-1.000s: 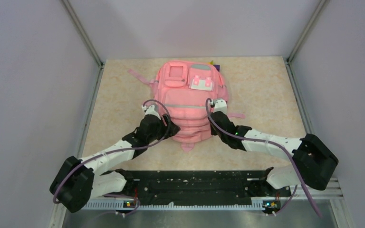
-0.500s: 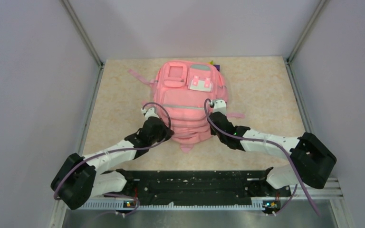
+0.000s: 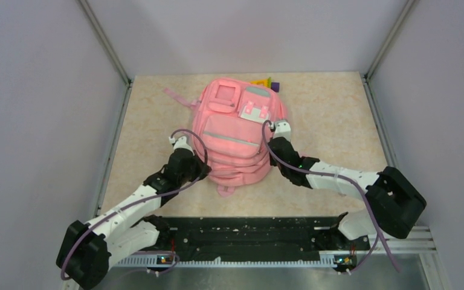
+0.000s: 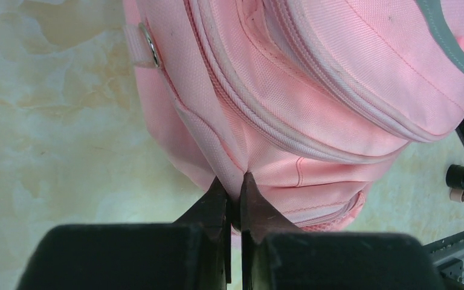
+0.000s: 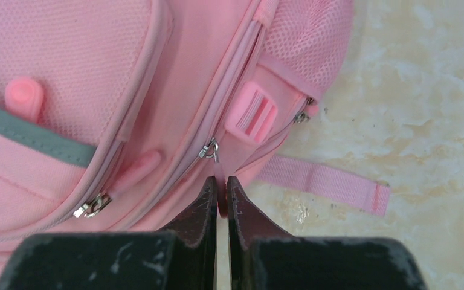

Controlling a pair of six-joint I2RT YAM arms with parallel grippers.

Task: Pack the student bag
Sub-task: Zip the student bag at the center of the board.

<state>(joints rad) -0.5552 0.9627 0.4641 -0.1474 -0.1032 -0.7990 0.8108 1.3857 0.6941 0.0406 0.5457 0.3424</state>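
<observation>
Presently, the pink student bag (image 3: 232, 130), laid front-up on the table (image 3: 338, 121), is pinched by its side fabric in the closed left gripper (image 4: 234, 181) and by a zipper pull in the closed right gripper (image 5: 220, 183), and should be moved evenly, seams spared.

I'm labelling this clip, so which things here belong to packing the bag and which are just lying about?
Job: student bag; left gripper, shut on its fabric, and right gripper, shut on a zipper pull.
Lying about: yellow item and purple item behind the bag, mostly hidden.
</observation>
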